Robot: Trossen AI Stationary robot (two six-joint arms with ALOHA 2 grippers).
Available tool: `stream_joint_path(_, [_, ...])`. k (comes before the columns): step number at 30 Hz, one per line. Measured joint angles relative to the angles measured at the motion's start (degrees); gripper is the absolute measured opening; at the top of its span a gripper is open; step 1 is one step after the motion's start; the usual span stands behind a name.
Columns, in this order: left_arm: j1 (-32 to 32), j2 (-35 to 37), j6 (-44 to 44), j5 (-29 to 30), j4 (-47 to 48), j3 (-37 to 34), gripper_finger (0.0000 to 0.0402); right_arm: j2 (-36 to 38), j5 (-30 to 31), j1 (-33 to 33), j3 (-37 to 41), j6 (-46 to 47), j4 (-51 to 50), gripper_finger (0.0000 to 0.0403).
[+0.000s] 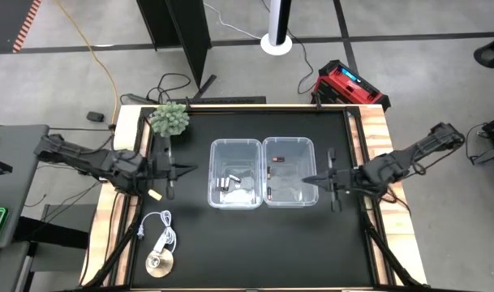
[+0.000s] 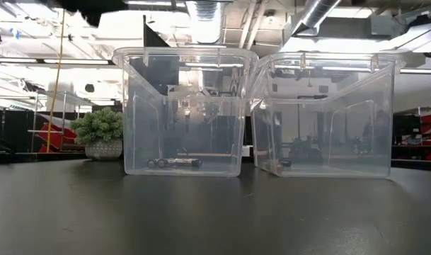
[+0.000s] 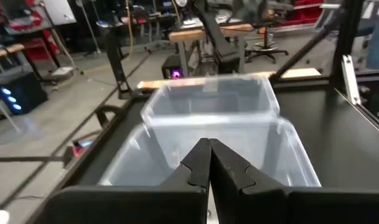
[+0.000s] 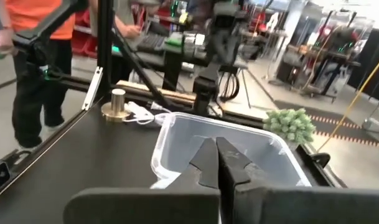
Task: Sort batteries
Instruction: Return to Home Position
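Two clear bins stand side by side mid-table. The left bin (image 1: 234, 185) holds several small batteries (image 1: 229, 183) lying on its floor, also seen as batteries (image 2: 174, 163) in the low view. The right bin (image 1: 289, 172) has a dark battery (image 1: 277, 160) near its far wall and another (image 1: 268, 193) near its left wall. My left gripper (image 1: 193, 170) hovers left of the left bin, shut and empty; fingertips (image 3: 209, 144) meet. My right gripper (image 1: 306, 180) is over the right bin's right rim, shut and empty; tips (image 4: 214, 142) meet.
A small potted plant (image 1: 169, 119) sits at the far left corner. A white coiled cable with a round disc (image 1: 159, 261) lies at the near left. Bare black table stretches in front of the bins. A person in orange (image 4: 40, 56) stands beyond the table.
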State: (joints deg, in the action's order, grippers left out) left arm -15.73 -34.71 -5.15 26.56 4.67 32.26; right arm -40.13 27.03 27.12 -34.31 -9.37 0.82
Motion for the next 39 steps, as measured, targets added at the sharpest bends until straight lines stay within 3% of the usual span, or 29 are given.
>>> stream_joint_path(7, [0.3, 5.7, 0.4, -0.4, -7.9, -11.5, 0.0001, 13.3, -2.8, -3.0, 13.4, -2.8, 7.9, 0.0002])
stream_joint_path(15, [2.6, 12.5, -0.4, -0.6, -10.8, -18.2, 0.0, 23.2, -8.0, -7.3, 24.5, -0.8, 12.8, 0.0001])
stream_joint_path(27, [2.9, 22.0, 1.3, -0.7, -11.5, -26.1, 0.0, 33.7, -12.5, -9.7, 33.8, 0.3, 13.8, 0.0])
stream_joint_path(33, [2.9, 26.5, 1.3, -0.7, -9.9, -28.5, 0.0, 40.0, -12.6, -10.0, 33.8, 0.6, 7.4, 0.0])
stream_joint_path(39, [2.9, 32.3, 1.3, -0.8, -3.8, -28.6, 0.0, 40.1, -12.2, -10.4, 33.8, 0.5, 5.2, 0.0])
